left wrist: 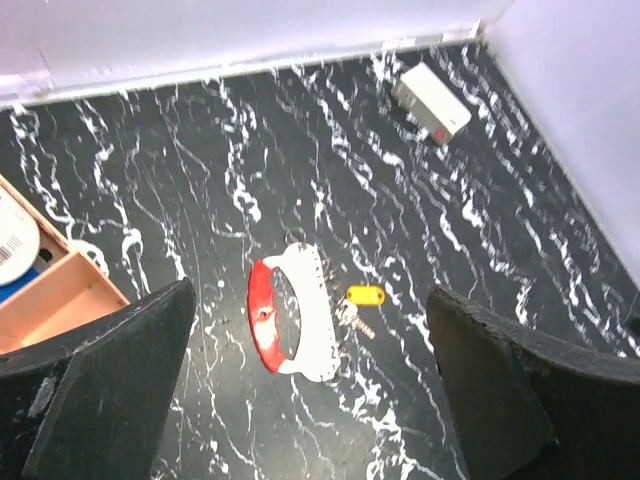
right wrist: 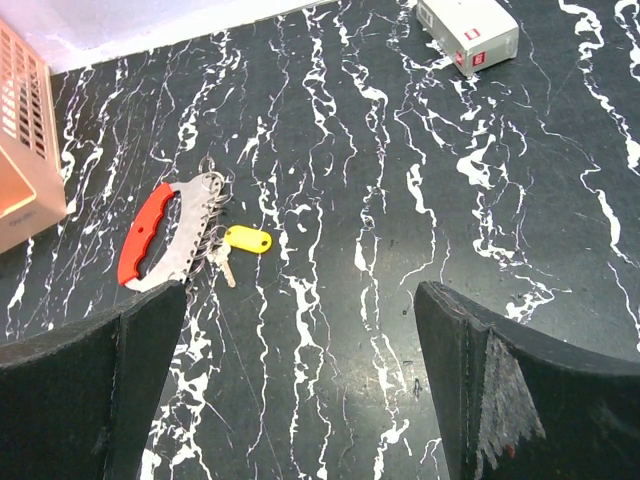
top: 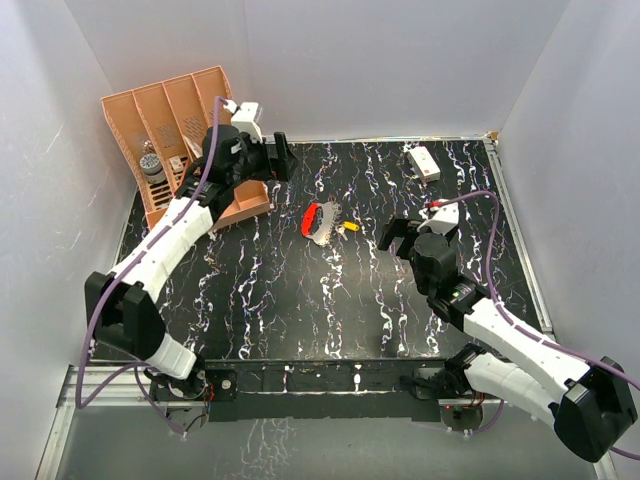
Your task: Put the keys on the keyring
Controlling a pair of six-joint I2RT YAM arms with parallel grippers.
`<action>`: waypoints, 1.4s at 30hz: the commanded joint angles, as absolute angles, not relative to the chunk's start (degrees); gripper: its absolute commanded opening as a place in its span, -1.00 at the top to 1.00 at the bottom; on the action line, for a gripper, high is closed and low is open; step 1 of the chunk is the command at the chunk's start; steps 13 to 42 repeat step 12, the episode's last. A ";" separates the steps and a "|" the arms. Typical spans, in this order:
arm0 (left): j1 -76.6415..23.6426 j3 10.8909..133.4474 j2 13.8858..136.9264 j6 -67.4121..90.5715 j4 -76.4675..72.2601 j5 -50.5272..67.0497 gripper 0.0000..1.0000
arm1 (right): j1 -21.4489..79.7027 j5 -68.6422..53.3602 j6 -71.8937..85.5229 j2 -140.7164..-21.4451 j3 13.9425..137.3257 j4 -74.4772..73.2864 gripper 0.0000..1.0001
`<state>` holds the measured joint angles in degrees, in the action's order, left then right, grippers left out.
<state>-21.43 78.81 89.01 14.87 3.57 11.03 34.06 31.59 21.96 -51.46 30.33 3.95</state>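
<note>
The left end effector point(top: 272, 158) and right end effector point(top: 398, 234) are held wide open and empty on either side of the keyring point(top: 311, 219), likely for a two-sided approach. The keys point(top: 326, 224) are seen touching it, central on the counter point(top: 300, 320).

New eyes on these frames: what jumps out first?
The red keyring with its fan of silvery keys lies mid-table, a yellow-tagged key just right of it. A peach slotted rack stands far left, a white box far right. The left pincer and right pincer are open and empty.
</note>
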 commanded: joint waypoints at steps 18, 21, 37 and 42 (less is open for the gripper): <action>-21.45 70.82 78.68 18.56 -3.18 11.33 -0.97 | 33.80 36.47 30.97 -50.51 35.93 0.46 -0.96; -21.45 70.82 78.68 18.56 -3.18 11.33 -0.97 | 33.80 36.47 30.97 -50.51 35.93 0.46 -0.96; -21.45 70.82 78.68 18.56 -3.18 11.33 -0.97 | 33.80 36.47 30.97 -50.51 35.93 0.46 -0.96; -21.45 70.82 78.68 18.56 -3.18 11.33 -0.97 | 33.80 36.47 30.97 -50.51 35.93 0.46 -0.96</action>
